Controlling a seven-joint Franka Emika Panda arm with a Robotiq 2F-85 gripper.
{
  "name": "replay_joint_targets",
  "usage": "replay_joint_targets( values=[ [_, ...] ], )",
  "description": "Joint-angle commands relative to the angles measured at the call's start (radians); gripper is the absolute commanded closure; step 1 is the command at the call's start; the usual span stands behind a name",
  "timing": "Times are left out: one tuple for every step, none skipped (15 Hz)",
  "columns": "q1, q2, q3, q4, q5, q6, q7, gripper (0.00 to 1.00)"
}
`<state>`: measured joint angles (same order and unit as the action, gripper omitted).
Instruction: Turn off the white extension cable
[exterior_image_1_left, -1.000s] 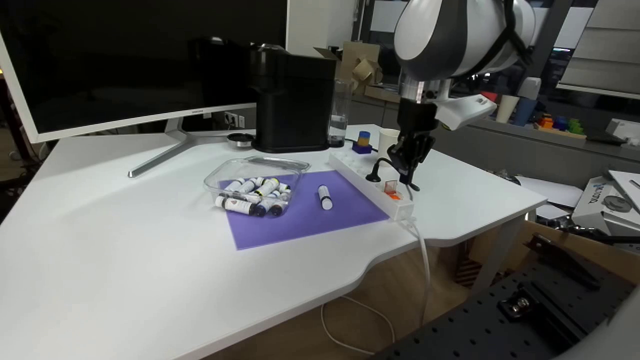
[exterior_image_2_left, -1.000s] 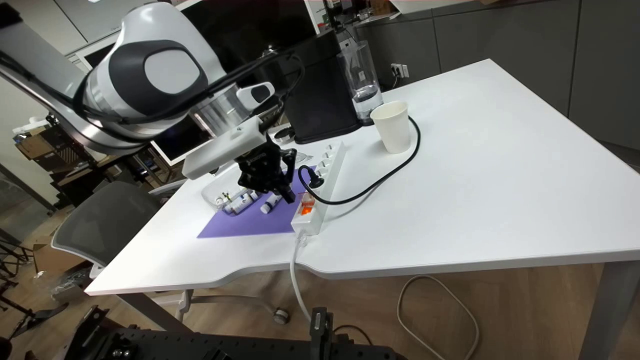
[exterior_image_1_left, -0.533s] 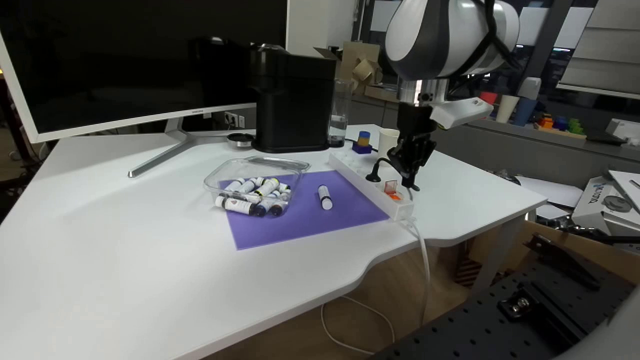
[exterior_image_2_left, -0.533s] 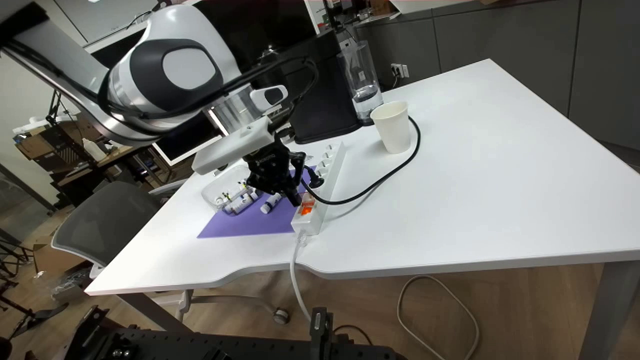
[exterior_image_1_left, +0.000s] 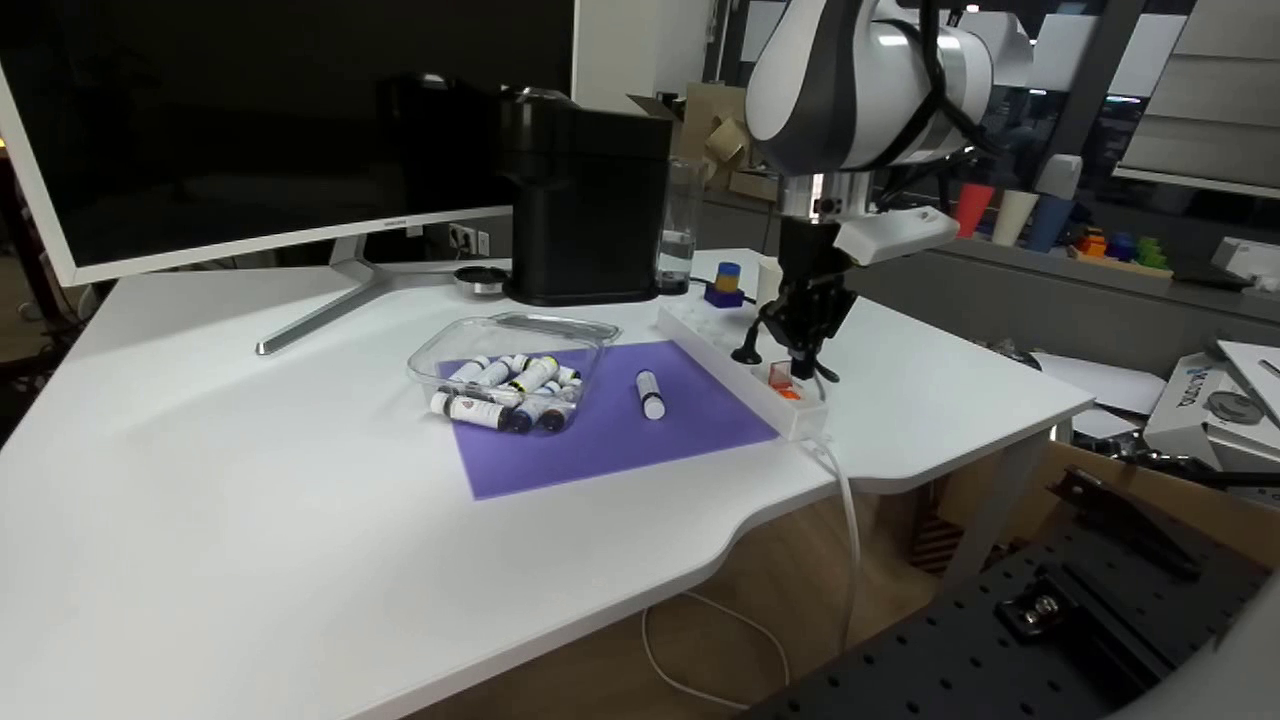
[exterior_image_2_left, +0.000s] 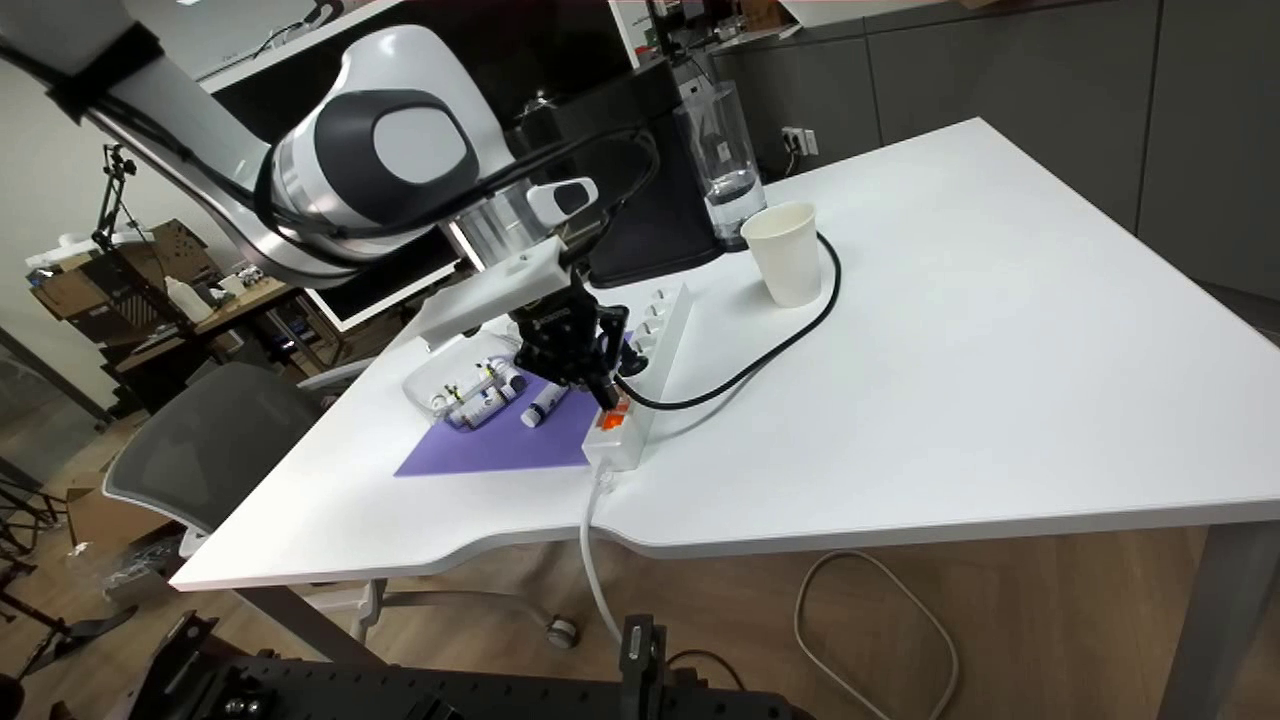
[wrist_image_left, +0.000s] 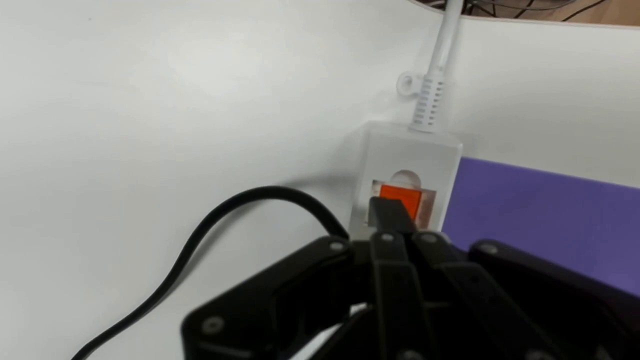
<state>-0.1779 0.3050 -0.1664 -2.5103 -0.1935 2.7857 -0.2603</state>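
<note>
The white extension cable (exterior_image_1_left: 750, 392) lies on the table along the purple mat's edge. It also shows in an exterior view (exterior_image_2_left: 662, 358) and the wrist view (wrist_image_left: 414, 145). A black plug (exterior_image_2_left: 632, 362) sits in one socket, and a white cord (wrist_image_left: 445, 47) leaves the near end. The orange-red switch (wrist_image_left: 411, 198) is partly covered by my fingertip in the wrist view; a reddish see-through flap (exterior_image_1_left: 780, 375) stands beside it. My gripper (wrist_image_left: 392, 212) is shut and empty, its tips (exterior_image_2_left: 606, 400) over the switch end. Whether they touch it I cannot tell.
The plug's black cable (exterior_image_2_left: 740, 380) loops close to the fingers. A paper cup (exterior_image_2_left: 785, 255), a black coffee machine (exterior_image_1_left: 595, 200) and a clear water tank (exterior_image_1_left: 677, 240) stand behind. A clear tray (exterior_image_1_left: 450, 345) of small bottles and a loose bottle (exterior_image_1_left: 650, 393) are on the purple mat (exterior_image_1_left: 600, 460).
The arm has moved so that the shut fingertips come closer to the switch, from beside it to over it. The extension cable has not visibly moved.
</note>
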Motion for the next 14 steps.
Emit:
replay_joint_targets(
  values=[
    [0.008, 0.028, 0.017, 0.040, 0.017, -0.038, 0.025, 1.00],
    [0.009, 0.030, 0.020, 0.042, 0.018, -0.043, 0.025, 1.00],
    [0.011, 0.033, 0.021, 0.043, 0.018, -0.044, 0.030, 1.00],
    [0.013, 0.035, 0.022, 0.044, 0.021, -0.046, 0.031, 1.00],
    [0.017, 0.037, 0.019, 0.044, 0.019, -0.046, 0.036, 1.00],
    [0.022, 0.040, 0.015, 0.045, 0.016, -0.047, 0.042, 1.00],
    [0.025, 0.042, 0.012, 0.045, 0.012, -0.045, 0.047, 1.00],
    [0.026, 0.044, 0.011, 0.044, 0.012, -0.041, 0.051, 1.00],
    [0.029, 0.045, 0.007, 0.043, 0.009, -0.038, 0.057, 1.00],
    [0.028, 0.048, 0.007, 0.043, 0.011, -0.041, 0.059, 1.00],
    [0.027, 0.050, 0.006, 0.044, 0.012, -0.042, 0.061, 1.00],
    [0.027, 0.054, 0.005, 0.044, 0.011, -0.043, 0.063, 1.00],
    [0.026, 0.060, 0.006, 0.045, 0.013, -0.045, 0.063, 1.00],
    [0.026, 0.065, 0.006, 0.046, 0.014, -0.046, 0.064, 1.00]
  ],
)
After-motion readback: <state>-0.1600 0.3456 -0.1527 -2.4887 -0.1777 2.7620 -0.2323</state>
